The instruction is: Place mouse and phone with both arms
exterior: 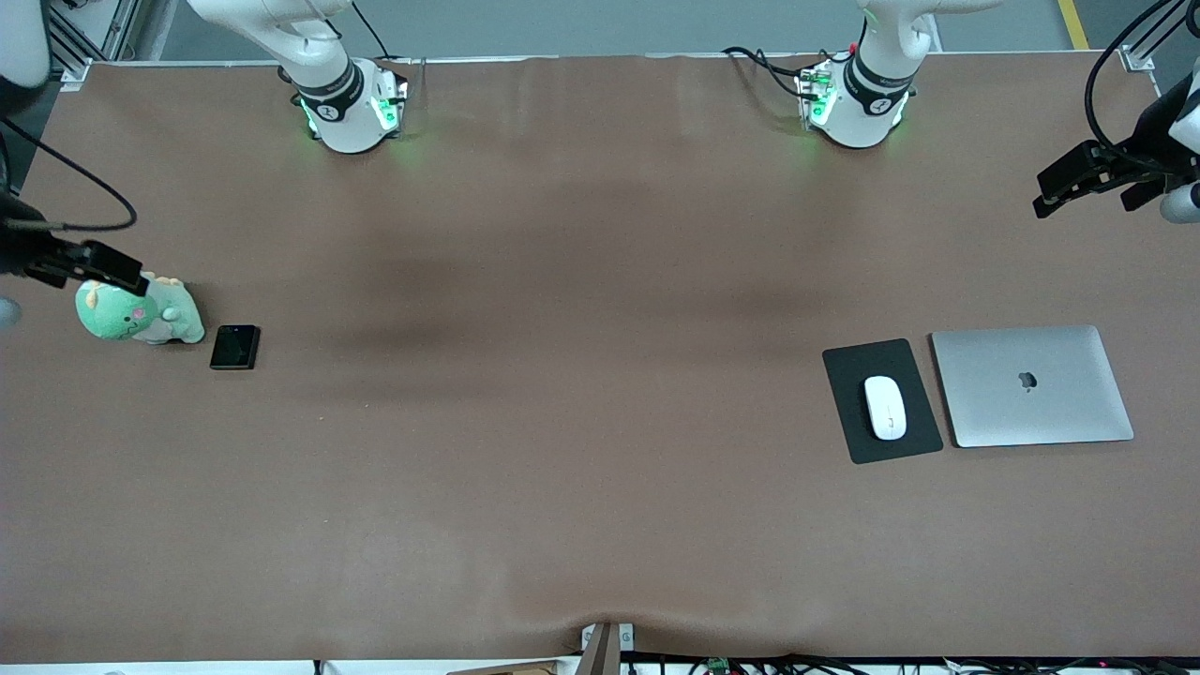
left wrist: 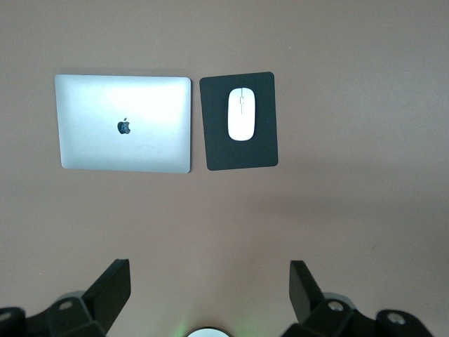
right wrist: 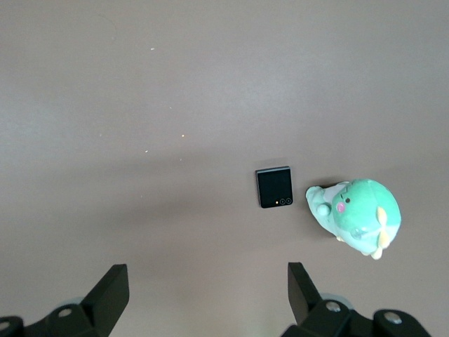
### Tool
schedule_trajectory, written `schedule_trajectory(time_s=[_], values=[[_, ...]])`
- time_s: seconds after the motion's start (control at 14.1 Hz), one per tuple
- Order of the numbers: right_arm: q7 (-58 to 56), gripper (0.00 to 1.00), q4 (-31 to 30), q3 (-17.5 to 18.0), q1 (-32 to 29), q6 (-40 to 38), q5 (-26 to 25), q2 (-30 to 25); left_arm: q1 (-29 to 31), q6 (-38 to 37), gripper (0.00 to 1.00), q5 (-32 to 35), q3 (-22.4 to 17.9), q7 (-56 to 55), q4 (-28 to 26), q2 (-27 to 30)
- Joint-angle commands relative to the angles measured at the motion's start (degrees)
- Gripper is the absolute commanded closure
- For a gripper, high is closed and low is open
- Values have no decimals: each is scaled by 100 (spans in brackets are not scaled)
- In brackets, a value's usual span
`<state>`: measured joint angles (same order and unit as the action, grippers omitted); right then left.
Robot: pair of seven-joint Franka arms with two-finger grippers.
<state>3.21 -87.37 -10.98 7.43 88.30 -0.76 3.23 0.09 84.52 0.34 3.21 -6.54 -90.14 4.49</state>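
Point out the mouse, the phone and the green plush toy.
mouse [exterior: 885,407], front view, middle of its white shell.
phone [exterior: 234,347], front view, centre of its black face.
green plush toy [right wrist: 358,215], right wrist view, on its head.

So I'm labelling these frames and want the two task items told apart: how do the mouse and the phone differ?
The mouse is white and oval; the phone is black and nearly square with rounded corners. The mouse lies on a dark pad beside a closed silver laptop, toward the left arm's end; the phone lies on the bare table beside a green plush toy, toward the right arm's end. Both lie flat, ungripped.
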Motion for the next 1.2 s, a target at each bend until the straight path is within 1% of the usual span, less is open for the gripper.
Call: schedule_trajectory(time_s=[0.0, 0.07, 0.14, 0.21, 0.35, 0.57, 0.85, 1.13], values=[[197, 0, -105, 233, -258, -163, 216, -261, 26, -15, 0, 1, 4, 171, -4, 70], [328, 0, -105, 610, -608, -199, 216, -305, 17, -15, 0, 10, 4, 179, 5, 52], [416, 0, -105, 901, -855, -199, 216, -349, 17, -15, 0, 10, 4, 171, 49, 35], [426, 0, -105, 1026, -979, -208, 216, -376, 8, -15, 0, 10, 4, 162, 93, 0], [426, 0, -149, 1045, -989, -217, 216, -472, 0, -15, 0, 10, 4, 136, 190, -44], [426, 0, -342, 1018, -980, -234, 216, -700, 0, -24, 0, 10, 4, 144, 190, -44], [426, 0, -325, 1010, -981, -243, 216, -762, -9, -32, 0, 10, 13, 144, 190, -62], [303, 0, -281, 1001, -989, -593, 225, -745, -36, -41, 0, 10, 13, 144, 190, -97]])
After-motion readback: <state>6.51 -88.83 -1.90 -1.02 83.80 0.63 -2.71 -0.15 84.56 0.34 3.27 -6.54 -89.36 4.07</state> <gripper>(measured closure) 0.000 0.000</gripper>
